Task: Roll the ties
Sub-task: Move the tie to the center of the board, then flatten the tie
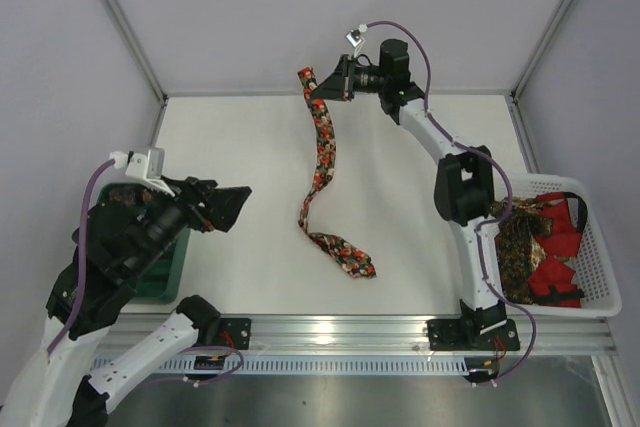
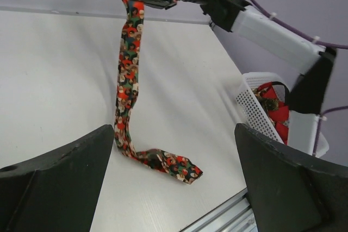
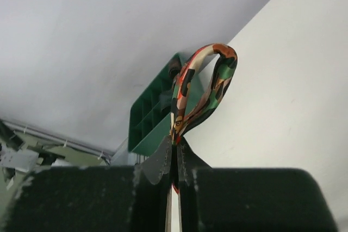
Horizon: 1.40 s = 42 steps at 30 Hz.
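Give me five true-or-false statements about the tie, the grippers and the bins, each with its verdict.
1. The right gripper is shut on the tie. True.
2. The left gripper is shut. False: it is open and empty.
3. The tie is rolled up. False: it hangs long, its lower end on the table.
4. The white basket holds fabric. True.
5. The green bin sits on the right. False: on the left.
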{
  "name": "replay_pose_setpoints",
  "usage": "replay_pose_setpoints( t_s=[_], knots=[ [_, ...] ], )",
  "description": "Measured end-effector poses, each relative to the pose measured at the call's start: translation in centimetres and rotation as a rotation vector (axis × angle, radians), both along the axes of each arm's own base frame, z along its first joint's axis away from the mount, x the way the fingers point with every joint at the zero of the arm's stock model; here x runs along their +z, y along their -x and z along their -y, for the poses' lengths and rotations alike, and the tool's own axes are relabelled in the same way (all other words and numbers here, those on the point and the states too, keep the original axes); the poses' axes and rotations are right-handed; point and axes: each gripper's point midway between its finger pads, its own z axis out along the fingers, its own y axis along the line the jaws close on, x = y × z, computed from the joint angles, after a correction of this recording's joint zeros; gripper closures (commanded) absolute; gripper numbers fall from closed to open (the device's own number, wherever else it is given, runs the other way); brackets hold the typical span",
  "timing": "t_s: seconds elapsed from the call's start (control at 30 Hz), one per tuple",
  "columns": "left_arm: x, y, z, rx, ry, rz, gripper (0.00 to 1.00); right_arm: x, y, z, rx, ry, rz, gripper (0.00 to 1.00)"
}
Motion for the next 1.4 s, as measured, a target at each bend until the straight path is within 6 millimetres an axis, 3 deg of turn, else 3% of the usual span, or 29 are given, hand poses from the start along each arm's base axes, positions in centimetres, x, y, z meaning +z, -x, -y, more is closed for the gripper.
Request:
replay_pose_setpoints(
  t_s=[0.13, 0.17, 0.3, 0.43, 0.53, 0.63, 0.73, 0.83, 0.9, 0.93, 1.03, 1.17, 1.27, 1.4],
  knots=[
    [-1.3, -0.2, 0.4, -0.009, -0.012, -0.033, 0.0, -4.0, -4.7, -0.5, -0.026, -0.001, -0.053, 0.61],
    [-1.8, -0.5, 0.7, -0.013, -0.02, -0.046, 0.0, -5.1, -5.8, -0.5, -0.04, 0.002, -0.081, 0.33],
    [-3.2, -2.1, 1.9, -0.012, -0.052, -0.109, 0.0, -9.8, -8.0, 0.2, -0.131, 0.068, -0.22, 0.01],
    [-4.9, -4.7, 3.7, -0.002, -0.093, -0.19, 0.0, -14.2, -8.5, 1.4, -0.265, 0.203, -0.309, 0.0],
    [-4.8, -6.6, 5.0, -0.002, -0.102, -0.215, 0.0, -16.2, -8.3, 3.3, -0.37, 0.33, -0.36, 0.0],
    [-4.7, -8.3, 6.3, 0.002, -0.101, -0.248, 0.0, -16.3, -8.1, 6.8, -0.496, 0.489, -0.356, 0.0],
    [-4.6, -9.2, 6.9, 0.006, -0.091, -0.268, 0.0, -15.1, -6.9, 11.4, -0.625, 0.686, -0.297, 0.0],
    [-4.4, -9.1, 7.1, 0.003, -0.069, -0.277, 0.0, -13.7, -3.0, 14.9, -0.658, 0.866, -0.232, 0.0],
    [-3.9, -8.8, 7.1, -0.003, -0.045, -0.276, 0.0, -13.2, 1.9, 15.1, -0.61, 0.956, -0.169, 0.0],
    [-3.7, -8.6, 7.0, -0.004, -0.037, -0.273, 0.0, -13.1, 4.8, 14.4, -0.563, 0.991, -0.14, 0.0],
    [-3.3, -7.8, 6.7, -0.004, -0.001, -0.264, 0.0, -13.0, 12.8, 9.5, -0.395, 1.017, -0.023, 0.0],
    [-2.9, -7.0, 6.1, 0.001, 0.031, -0.259, 0.0, -14.5, 20.9, 4.0, -0.202, 1.041, 0.106, 0.0],
    [-2.8, -6.9, 6.0, 0.004, 0.036, -0.258, 0.0, -16.6, 22.9, 2.5, -0.179, 1.11, 0.147, 0.0],
    [-3.2, -6.7, 5.9, 0.007, 0.031, -0.276, 0.0, -20.2, 22.5, 2.4, -0.243, 1.231, 0.161, 0.05]
  ],
)
